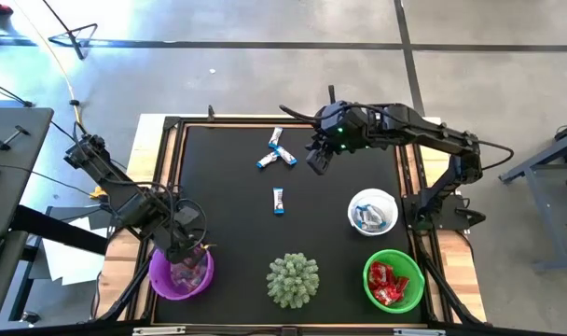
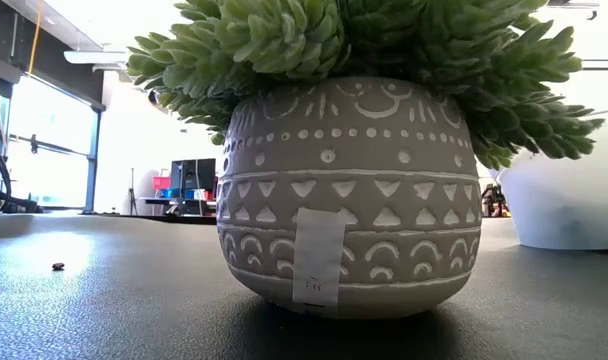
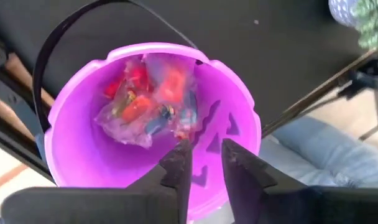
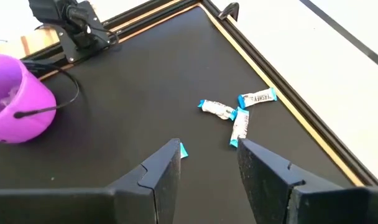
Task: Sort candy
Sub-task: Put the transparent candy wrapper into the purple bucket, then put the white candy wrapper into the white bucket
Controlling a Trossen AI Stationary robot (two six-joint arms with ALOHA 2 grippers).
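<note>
Three blue-and-white candies (image 1: 279,149) lie together near the table's far edge, also seen in the right wrist view as the candies (image 4: 235,112). A single one (image 1: 279,201) lies at mid-table. My right gripper (image 1: 319,159) (image 4: 207,155) hovers open just right of the cluster, holding nothing. The single candy's blue end (image 4: 183,150) peeks past one finger. My left gripper (image 1: 183,250) (image 3: 204,155) is open and holds nothing above the purple bucket (image 3: 152,112). Pinkish and red wrapped candies (image 3: 145,102) lie in that bucket.
A white bowl (image 1: 372,212) with blue-and-white candies and a green bowl (image 1: 393,280) with red ones stand on the right. A spiky green plant (image 1: 293,280) in a patterned pot (image 2: 344,200) stands at the near edge. A raised wooden frame (image 1: 172,168) rims the black mat.
</note>
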